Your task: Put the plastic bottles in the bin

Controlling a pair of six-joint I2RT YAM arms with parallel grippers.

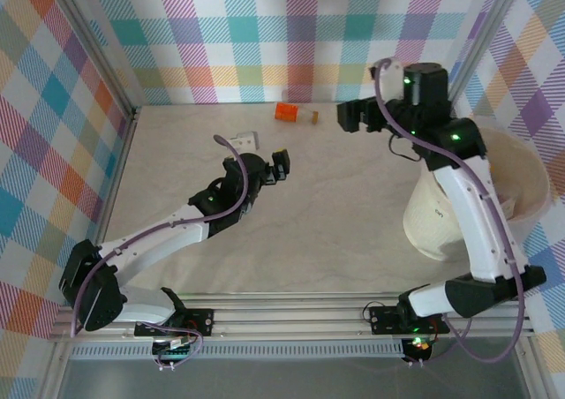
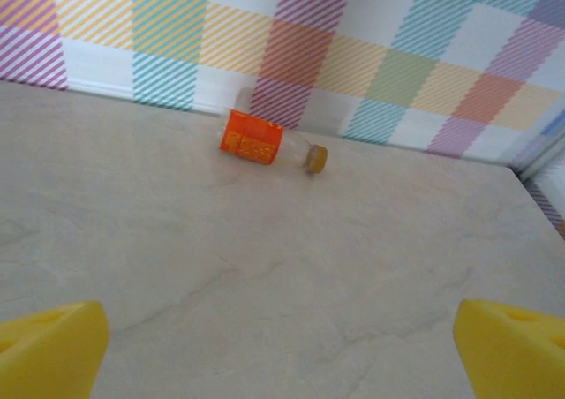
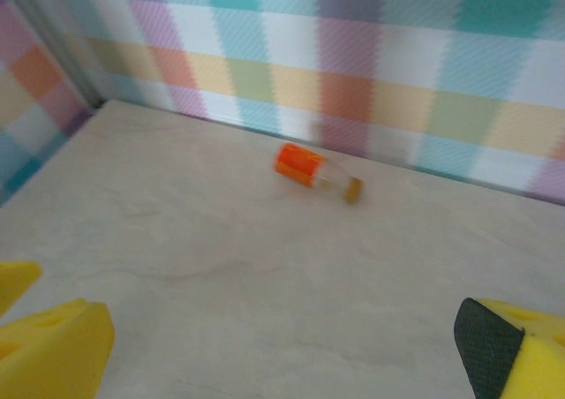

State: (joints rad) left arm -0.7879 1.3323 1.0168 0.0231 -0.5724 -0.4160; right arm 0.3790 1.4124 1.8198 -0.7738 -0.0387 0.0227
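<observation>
At the left of the top view, the small white item [image 1: 243, 140] near my left tool [image 1: 281, 164] is that arm's camera mount. The left tool's yellow pads [image 2: 48, 350] stand wide apart with nothing between them.

Ahead of it, near the middle of the desk's far edge by the plaid wall [image 1: 291, 37], the orange-labelled bottle [image 1: 294, 113] lies on its side, cap to the right. I judge it light, thin-walled and apt to roll, so I would close across the labelled body, not the neck.

The right tool [image 1: 351, 116], just right of the bottle, is likewise spread wide and empty. The bin [image 1: 428, 227] stands at the desk's right edge, partly behind the right arm [image 1: 477, 222].

The wrist views give me the brownish cap [image 2: 316, 158] and clear neck. The top view gives me the bin and the white camera mount.
</observation>
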